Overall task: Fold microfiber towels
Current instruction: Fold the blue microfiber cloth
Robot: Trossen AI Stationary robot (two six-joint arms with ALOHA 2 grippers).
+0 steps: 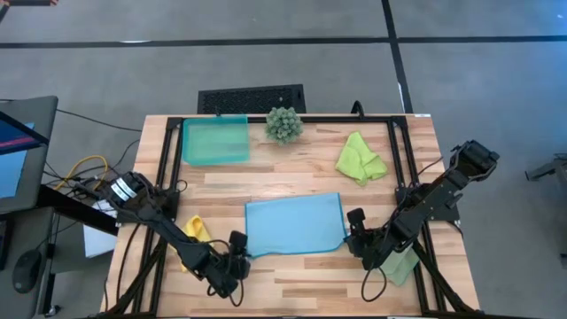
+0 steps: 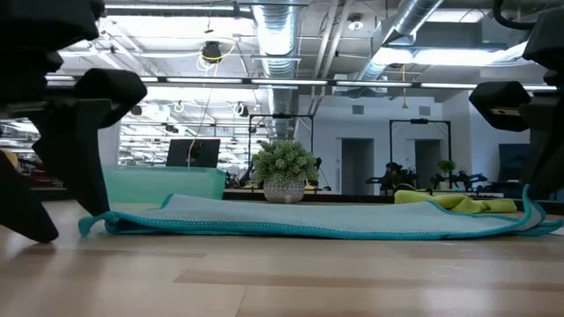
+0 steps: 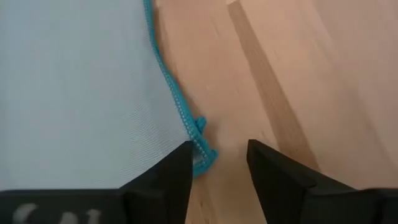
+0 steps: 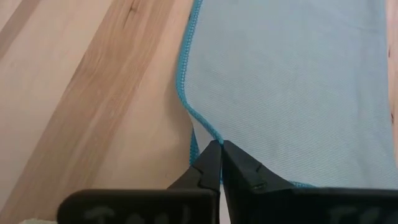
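Grippers sit at the near edge of the wooden table [image 1: 292, 173], one at each near corner of the light blue towel [image 1: 294, 224]. At the towel's near left corner the left gripper [image 1: 237, 263] has its two dark fingers [image 3: 169, 180] spread apart and released, with the stitched teal corner lying on the wood just at the inner fingertip and nothing clamped between them. At the near right corner the right gripper [image 1: 354, 237] has its fingers pressed together, pinching the towel's teal edge, as its wrist view shows [image 4: 219, 149]. The blue towel lies spread flat in the middle of the table, folded into a wide rectangle. A yellow towel [image 1: 197, 232] is bunched under the left arm near the table's left edge, and a pale sage green towel [image 1: 403, 264] lies under the right arm near the right front corner. Farther back, a lime green towel [image 1: 360, 159] is crumpled on the right side. At the far edge stand a teal translucent tray [image 1: 215, 140] and, just beside it, a spiky green plant [image 1: 284, 124].
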